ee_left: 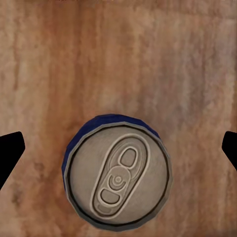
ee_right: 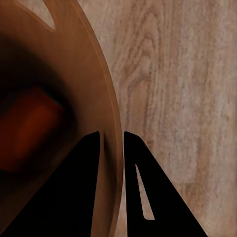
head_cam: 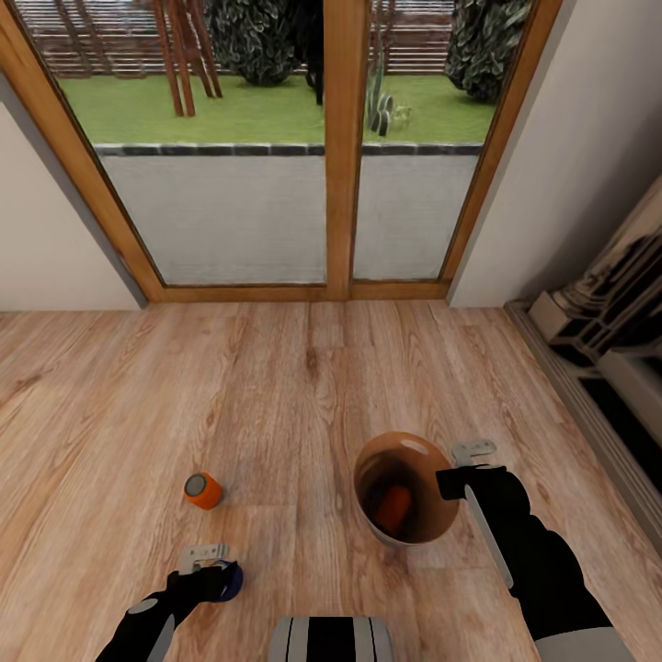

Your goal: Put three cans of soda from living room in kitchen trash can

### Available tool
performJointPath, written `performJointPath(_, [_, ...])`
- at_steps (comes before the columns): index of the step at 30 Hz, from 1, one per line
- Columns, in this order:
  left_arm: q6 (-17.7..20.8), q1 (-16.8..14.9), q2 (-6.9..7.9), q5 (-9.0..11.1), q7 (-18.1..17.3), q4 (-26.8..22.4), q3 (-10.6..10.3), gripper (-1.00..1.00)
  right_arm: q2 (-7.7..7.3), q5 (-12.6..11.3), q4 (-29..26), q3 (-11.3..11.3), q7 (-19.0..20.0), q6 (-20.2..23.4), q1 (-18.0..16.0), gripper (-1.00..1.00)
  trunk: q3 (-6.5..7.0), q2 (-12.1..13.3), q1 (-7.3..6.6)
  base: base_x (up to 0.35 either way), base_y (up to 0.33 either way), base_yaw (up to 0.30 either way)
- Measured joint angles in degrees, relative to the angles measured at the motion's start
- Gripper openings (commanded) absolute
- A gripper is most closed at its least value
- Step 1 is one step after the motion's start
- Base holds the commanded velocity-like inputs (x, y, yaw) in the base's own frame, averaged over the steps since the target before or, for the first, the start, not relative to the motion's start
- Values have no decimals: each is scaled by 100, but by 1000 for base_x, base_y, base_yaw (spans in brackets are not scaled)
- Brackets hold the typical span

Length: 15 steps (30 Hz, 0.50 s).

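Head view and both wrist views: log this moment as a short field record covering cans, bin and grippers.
setting: wood plank floor by wood-framed glass doors
trash can: tan-brown bin, right gripper pinching its rim
can in bin: orange-red soda can lying inside
can on floor: orange-red soda can, upright, apart from both arms
blue can: dark blue soda can upright on the floor
left gripper: open, fingers either side of the blue can, not touching
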Motion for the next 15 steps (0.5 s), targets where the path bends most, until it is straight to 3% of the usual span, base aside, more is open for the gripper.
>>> performJointPath(6, [0, 0, 0, 1, -3, 4, -2, 100, 0, 12, 1, -1, -2, 1, 1, -100, -132, -8, 16, 0, 0, 0])
performJointPath(15, [0, -1, 0, 1, -4, 8, 0, 100, 0, 11, 1, -1, -2, 1, 1, -100, -155, -9, 18, 0, 0, 0])
